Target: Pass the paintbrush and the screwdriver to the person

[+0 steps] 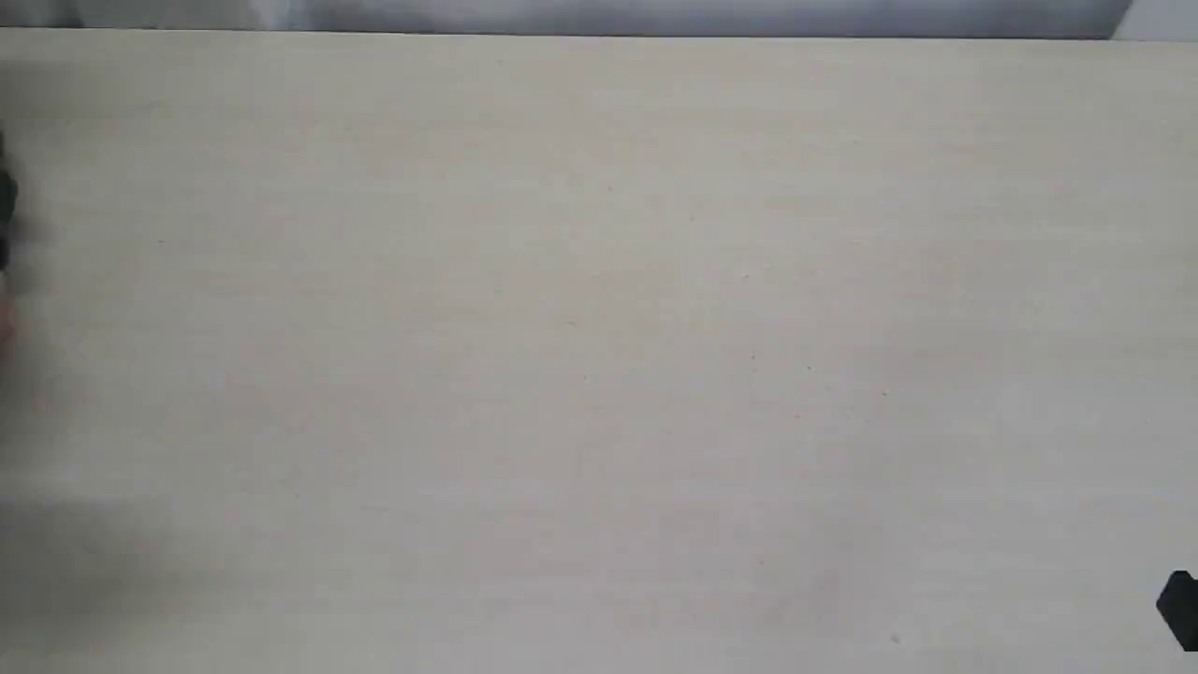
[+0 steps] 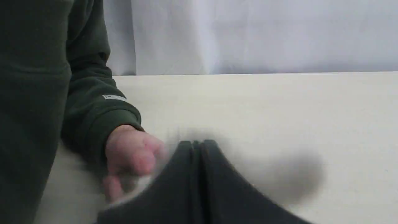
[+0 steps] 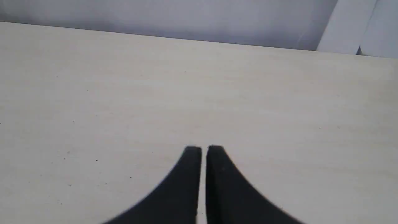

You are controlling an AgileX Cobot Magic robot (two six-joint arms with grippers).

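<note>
Left gripper (image 2: pixel 196 143) pressed together, just beside person (image 2: pixel 133 155), hand blurry, at 9 o'clock edge of table (image 1: pixel 599 374). Right gripper (image 3: pixel 203 149) nearly closed, at 4 o'clock corner.

Staged lab bench: pale tabletop (image 1: pixel 599 374), plain grey backdrop (image 1: pixel 655 17)

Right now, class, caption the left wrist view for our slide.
Blurred hand in a dark green sleeve beside the closed left gripper, over a pale table.
</note>
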